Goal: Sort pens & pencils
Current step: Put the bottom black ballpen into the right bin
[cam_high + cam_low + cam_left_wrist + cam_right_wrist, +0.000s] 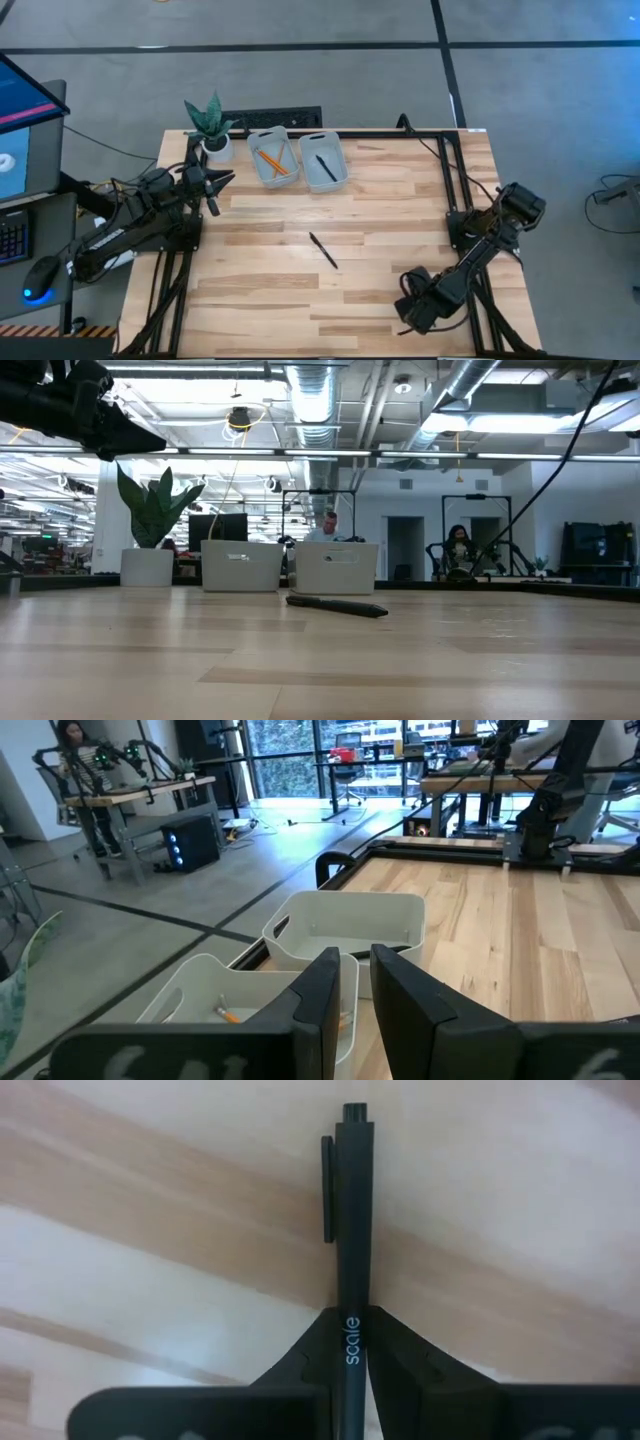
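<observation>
Left gripper (212, 185) hangs near the plant (210, 118), fingers nearly closed on nothing. Pencils (272, 162) in left bin (254, 150), one pen (325, 167) in right bin (341, 163), another pen (323, 250) loose mid-table. Right gripper (351, 1370) clenches a third pen (350, 1230) around its middle; risk: it pivots or slips out in transit.

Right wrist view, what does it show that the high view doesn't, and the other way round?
Only the right wrist view: the held pen, black, clamped in the right end effector, with its clip and the word "scale". Only the high view: orange pencils in the left bin, a binned pen in the right bin, a loose pen mid-table, a plant, and the left end effector beside the left bin. Both: the wooden table and the right end effector.
</observation>
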Robot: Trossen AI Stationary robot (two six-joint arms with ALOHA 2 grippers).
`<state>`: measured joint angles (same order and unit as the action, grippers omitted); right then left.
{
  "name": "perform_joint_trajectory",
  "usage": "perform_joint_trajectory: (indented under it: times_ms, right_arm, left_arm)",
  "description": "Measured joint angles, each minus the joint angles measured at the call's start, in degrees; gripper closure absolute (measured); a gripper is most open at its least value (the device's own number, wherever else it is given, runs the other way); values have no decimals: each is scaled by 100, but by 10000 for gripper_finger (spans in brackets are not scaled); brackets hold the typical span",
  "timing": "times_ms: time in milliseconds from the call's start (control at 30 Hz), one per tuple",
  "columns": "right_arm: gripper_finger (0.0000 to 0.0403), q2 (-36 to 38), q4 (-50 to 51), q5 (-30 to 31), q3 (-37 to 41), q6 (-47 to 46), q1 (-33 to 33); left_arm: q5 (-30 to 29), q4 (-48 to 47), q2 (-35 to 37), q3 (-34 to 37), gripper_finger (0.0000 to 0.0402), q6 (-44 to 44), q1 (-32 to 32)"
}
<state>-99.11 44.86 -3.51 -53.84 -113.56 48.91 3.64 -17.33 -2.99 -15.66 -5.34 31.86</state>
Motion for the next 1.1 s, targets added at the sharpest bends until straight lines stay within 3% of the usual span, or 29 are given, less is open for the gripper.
perform_joint_trajectory:
  times_ms: [200,400,833,1100]
  right_arm:
    - [342,-5,148,298,-132,60,-197]
    - [342,124,193,774,-242,813,-651]
    - [342,942,246,1884,-291,3744,-2592]
    - [342,1228,-864,1938,-292,6030,-4036]
  left_arm:
    - [0,2,-1,0,349,-2,0]
    - [0,2,1,0,349,0,0]
    - [2,3,-1,0,349,0,0]
    - [1,3,-1,0,349,-8,0]
